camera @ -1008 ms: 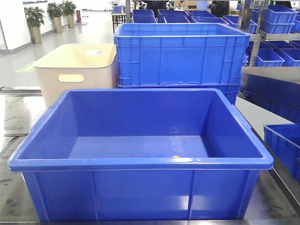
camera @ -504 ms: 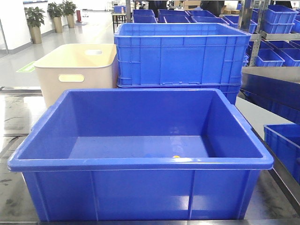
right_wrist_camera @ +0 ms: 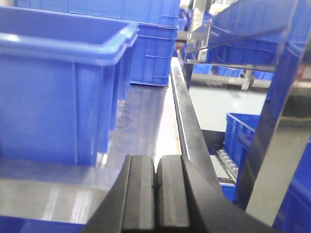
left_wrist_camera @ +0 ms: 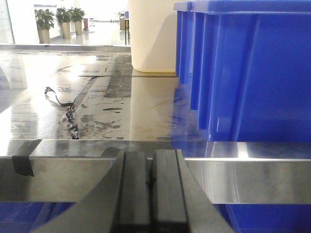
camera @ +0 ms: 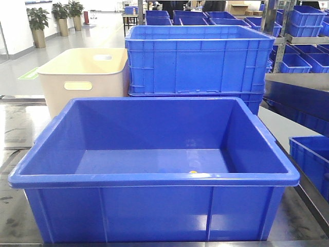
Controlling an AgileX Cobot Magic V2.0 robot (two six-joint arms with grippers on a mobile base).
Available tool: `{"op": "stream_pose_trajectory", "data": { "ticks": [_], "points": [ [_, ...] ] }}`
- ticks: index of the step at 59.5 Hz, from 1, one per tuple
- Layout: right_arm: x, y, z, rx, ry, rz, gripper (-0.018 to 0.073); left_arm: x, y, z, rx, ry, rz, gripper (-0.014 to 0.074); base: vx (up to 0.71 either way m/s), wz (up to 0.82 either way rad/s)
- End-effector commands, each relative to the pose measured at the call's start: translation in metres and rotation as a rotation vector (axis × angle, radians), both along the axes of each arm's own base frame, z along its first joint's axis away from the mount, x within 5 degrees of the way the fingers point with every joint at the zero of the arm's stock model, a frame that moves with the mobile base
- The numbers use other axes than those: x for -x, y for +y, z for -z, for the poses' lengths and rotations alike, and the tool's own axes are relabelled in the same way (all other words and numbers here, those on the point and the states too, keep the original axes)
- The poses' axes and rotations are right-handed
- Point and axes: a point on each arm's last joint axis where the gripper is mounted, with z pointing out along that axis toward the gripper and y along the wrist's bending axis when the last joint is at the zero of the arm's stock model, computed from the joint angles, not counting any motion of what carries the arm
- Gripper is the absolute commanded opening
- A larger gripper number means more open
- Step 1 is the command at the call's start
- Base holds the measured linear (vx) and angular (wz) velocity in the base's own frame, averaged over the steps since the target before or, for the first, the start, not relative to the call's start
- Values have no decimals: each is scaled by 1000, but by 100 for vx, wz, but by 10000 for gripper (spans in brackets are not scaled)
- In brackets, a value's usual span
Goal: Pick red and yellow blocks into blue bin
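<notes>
The large glossy blue bin (camera: pixel 154 177) fills the near middle of the front view. A tiny yellow-orange speck (camera: pixel 193 172) shows on its floor just above the near rim; I cannot tell what it is. The red cube and the yellow brick are otherwise out of view. My left gripper (left_wrist_camera: pixel 150 162) is shut and empty, low at the table's front edge, left of the bin's ribbed side wall (left_wrist_camera: pixel 252 73). My right gripper (right_wrist_camera: pixel 155 167) is shut and empty, right of the bin (right_wrist_camera: pixel 48 77). Neither gripper shows in the front view.
A cream tub with a handle slot (camera: pixel 82 77) stands behind the bin on the left and also shows in the left wrist view (left_wrist_camera: pixel 150 34). Stacked panel-sided blue crates (camera: pixel 200 59) stand behind. More blue crates (camera: pixel 311 159) sit at the right. A black strap (left_wrist_camera: pixel 63 109) lies on the steel table.
</notes>
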Motion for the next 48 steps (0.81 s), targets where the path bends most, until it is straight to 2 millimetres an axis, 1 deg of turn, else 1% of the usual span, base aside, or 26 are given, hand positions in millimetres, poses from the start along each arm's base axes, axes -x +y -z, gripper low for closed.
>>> {"op": "stream_pose_trajectory", "data": {
  "ticks": [1,6,14,48],
  "points": [
    [0,-2,1,8,-134,26,-10,2,0,-15,16,-127,-4,-7,0,0],
    [0,-3,17,8,-167,36,-10,2,0,-15,16,-127,-4,-7,0,0],
    [1,-5,36,10,-229,52,-10,2,0,-15,16,-127,-4,-7,0,0],
    [0,-4,35,24,-223,43,-10,2,0,-15,16,-126,-4,-7,0,0]
  ]
}}
